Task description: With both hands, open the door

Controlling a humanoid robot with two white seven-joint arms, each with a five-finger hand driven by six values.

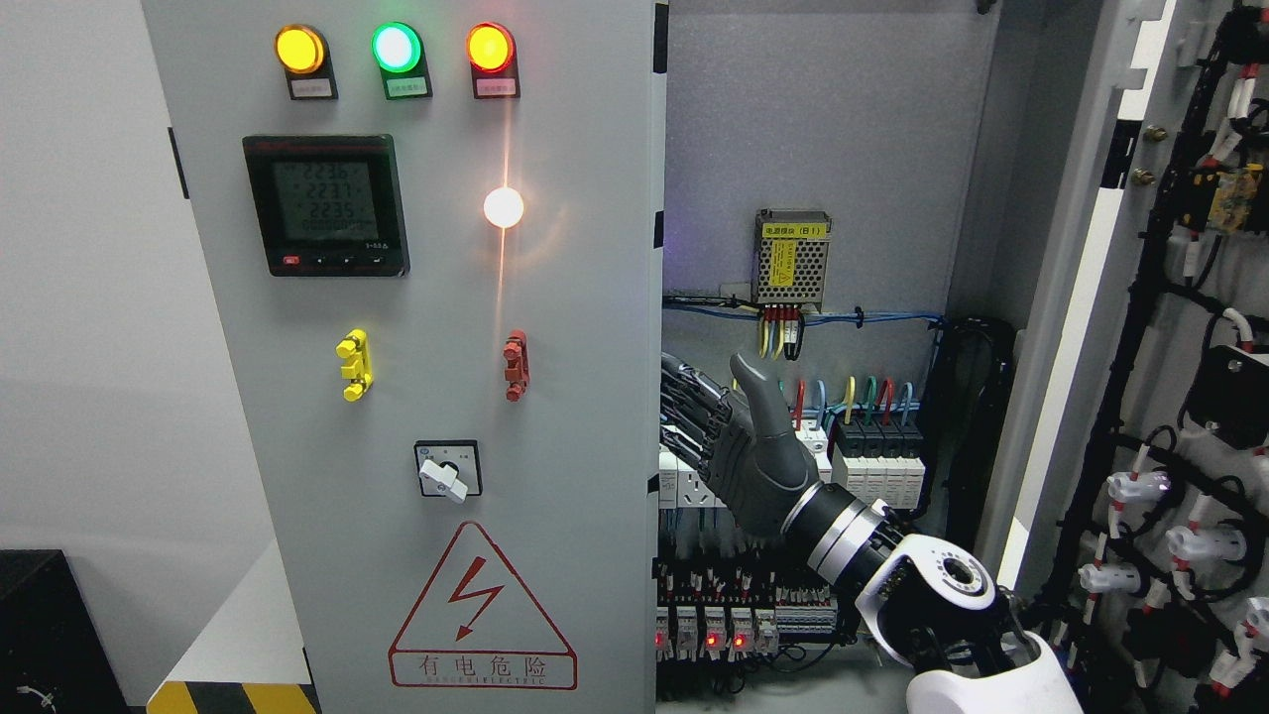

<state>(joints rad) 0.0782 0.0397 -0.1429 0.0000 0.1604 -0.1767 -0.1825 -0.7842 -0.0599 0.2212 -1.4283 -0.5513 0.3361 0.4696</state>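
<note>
My right hand (739, 446) comes in from the lower right and sits inside the open cabinet, just right of the left door (426, 347). Its fingers (689, 397) reach left to that door's right edge and curl there, seemingly behind it, while the thumb points up; I cannot tell for sure that they grip it. The left door stands closed, carrying four indicator lamps (395, 48), a digital meter (325, 204), a rotary switch (447, 469) and a red warning triangle (482, 607). The right door (1170, 327) is swung open at far right, well apart from my hand. Behind my hand sit breakers (877, 451).
</note>
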